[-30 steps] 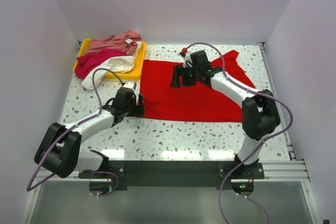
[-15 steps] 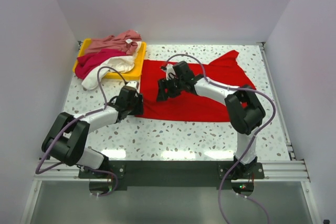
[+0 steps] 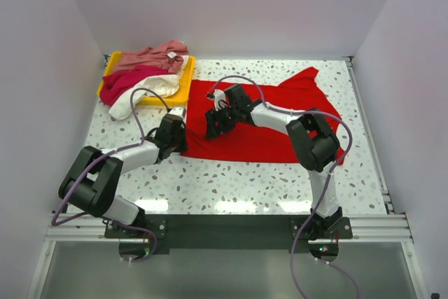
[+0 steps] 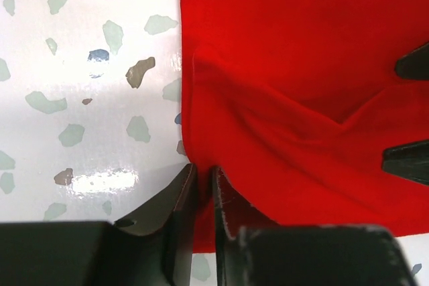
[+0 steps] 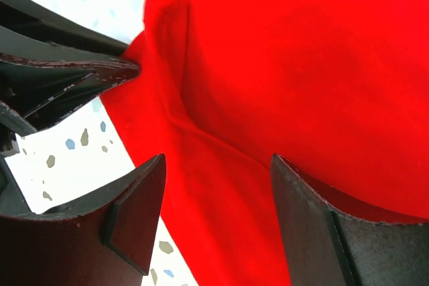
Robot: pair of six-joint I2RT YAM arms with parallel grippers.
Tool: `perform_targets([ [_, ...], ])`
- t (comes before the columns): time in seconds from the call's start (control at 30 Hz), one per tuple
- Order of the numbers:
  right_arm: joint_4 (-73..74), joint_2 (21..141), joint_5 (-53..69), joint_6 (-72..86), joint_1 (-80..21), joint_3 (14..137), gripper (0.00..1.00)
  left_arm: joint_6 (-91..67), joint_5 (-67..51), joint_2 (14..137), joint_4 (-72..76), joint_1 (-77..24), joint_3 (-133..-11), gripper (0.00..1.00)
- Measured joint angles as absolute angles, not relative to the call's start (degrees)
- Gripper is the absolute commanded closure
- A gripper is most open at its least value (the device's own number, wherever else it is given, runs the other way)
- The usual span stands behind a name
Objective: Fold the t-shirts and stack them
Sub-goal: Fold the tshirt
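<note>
shirt in hand: bright red t-shirt, spread flat on the speckled table, centre to right, one sleeve pointing to the far right corner. Left edge is puckered, not folded.
left gripper: at the shirt's near-left edge. Jaws are almost together with the hem between them and creases fan out from that spot, so it reads as clamped on the cloth.
right gripper: just right of the left one, over the shirt's body inside the left edge. Fingers are wide apart and hold nothing. A raised ridge of red cloth lies between them.
other shirts: dusty pink t-shirt, crimson-magenta t-shirt and cream-white t-shirt, heaped unfolded on the yellow tray, far left. The cream one spills over the tray's near side.
stage: my read is the first fold is only starting. Nothing is folded or stacked.
risk, slip: the pinch sits right on the hem, so a quick lift could pull it free.
risk, layers: can't tell whether both layers are caught. With one layer only, the shirt would open up and fold crooked.
risk, contact: the two grippers are very near each other, so closing or swinging the right one could knock the left.
risk, drag: lifting from one edge may slide the whole shirt instead of turning it over.
</note>
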State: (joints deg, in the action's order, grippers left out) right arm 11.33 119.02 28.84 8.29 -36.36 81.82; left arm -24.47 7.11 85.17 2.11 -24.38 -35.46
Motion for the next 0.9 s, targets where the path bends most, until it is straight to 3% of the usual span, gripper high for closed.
perform_targets([
  [0.2, 11.53, 120.03, 29.58, 6.44, -36.75, 84.36, 0.35, -24.51, 6.72, 85.17, 2.24, -24.38, -35.35, 0.92],
  [0.57, 11.79, 123.09, 30.09, 4.43, -36.93, 85.91, 0.51, -24.88, 6.72, 84.77, 1.98, -24.38, -35.14, 0.96],
  [0.73, 12.16, 123.63, 30.52, 3.90, -37.08, 85.91, 0.65, -24.93, 6.72, 84.38, 1.72, -24.38, -34.87, 0.97],
  [0.83, 12.43, 123.79, 30.83, 3.68, -37.12, 86.08, 0.78, -24.97, 6.74, 84.14, 1.10, -24.38, -34.87, 0.98],
  [0.87, 12.47, 123.98, 30.87, 3.55, -37.12, 86.26, 0.88, -24.99, 6.74, 84.07, 0.91, -24.38, -34.87, 0.98],
  [0.9, 12.49, 124.22, 31.00, 3.29, -37.12, 86.48, 0.92, -25.10, 6.79, 83.96, 0.64, -24.38, -34.87, 0.98],
])
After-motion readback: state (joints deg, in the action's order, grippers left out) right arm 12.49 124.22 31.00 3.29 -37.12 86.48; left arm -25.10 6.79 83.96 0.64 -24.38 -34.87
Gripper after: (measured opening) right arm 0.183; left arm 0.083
